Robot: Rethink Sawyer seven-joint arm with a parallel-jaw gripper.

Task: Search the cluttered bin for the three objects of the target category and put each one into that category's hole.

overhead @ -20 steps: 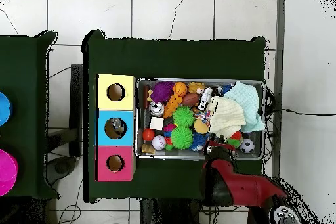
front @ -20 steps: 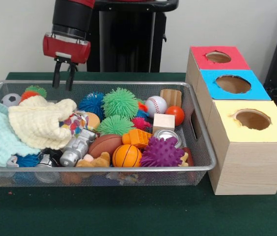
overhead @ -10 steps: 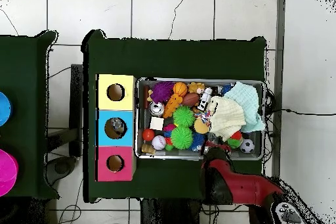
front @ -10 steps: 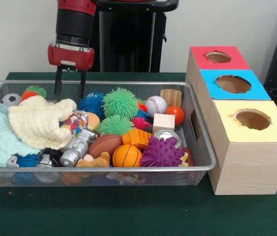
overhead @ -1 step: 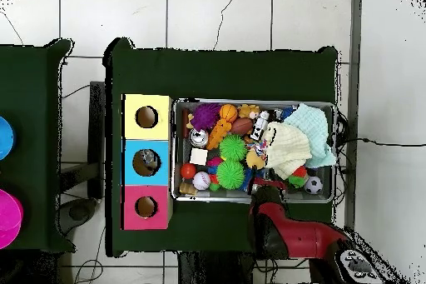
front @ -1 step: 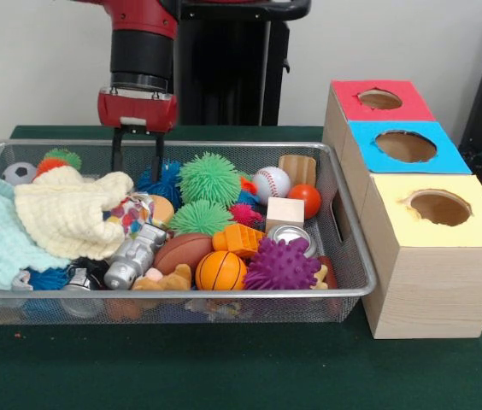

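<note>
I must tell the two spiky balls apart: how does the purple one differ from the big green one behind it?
The purple spiky ball has thick, blunt spikes; the green spiky ball has fine, hair-like ones. The purple ball lies near the bin's front rim, the green ball toward the back, beside the gripper. Both are round and similar in size.

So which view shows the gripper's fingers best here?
The front view: the gripper hangs open, both dark fingers visible side on, spread just above the blue spiky ball at the bin's far side. In the overhead view the red arm covers the gripper, so its fingers are mostly hidden.
</note>
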